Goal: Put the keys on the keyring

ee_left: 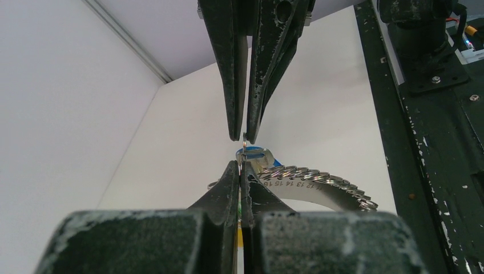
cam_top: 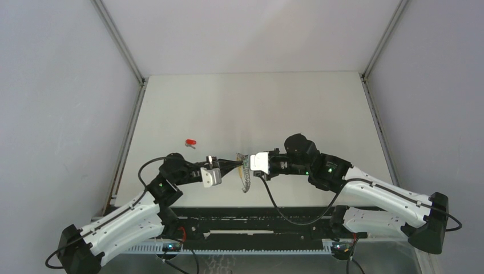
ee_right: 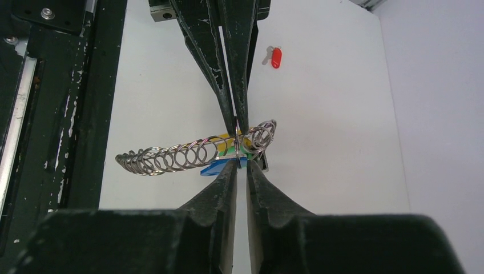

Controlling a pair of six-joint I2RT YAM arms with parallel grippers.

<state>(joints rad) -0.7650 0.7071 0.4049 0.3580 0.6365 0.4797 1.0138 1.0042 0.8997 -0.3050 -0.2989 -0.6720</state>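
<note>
- While the red key (cam_top: 190, 141) lies loose on the tabletop (cam_top: 297, 103) toward its left edge, well apart from both claws, it plays no part in this step. I judge it the later key.
- The left claw (ee_left: 239, 168) is fully closed on the keyring (ee_left: 244, 146), with a sliver of the yellow tab (ee_right: 225, 138) showing between its fingers. It serves best as the anchor: firm and motionless.
- The keyring hangs in the air between the two sets of tips, above the near edge of the tabletop at about its middle. From the wrists it shows edge-on as a thin wire. The chain (ee_right: 171, 157) trails off to one side in loose coils.
- The blue key (ee_right: 217, 169) sits right at the ring, just beside the right claw's tips. Whether its hole is on the wire I cannot tell.
- The right claw (ee_right: 242, 165) is narrowed to a thin slit about the wire and the blue key. Whether it truly grips either I cannot tell.
- Done well, as I judge it, the right claw makes small, slow moves along the wire and avoids tugging. A pull could twist the ring out of the left pinch or snag the chain.
</note>
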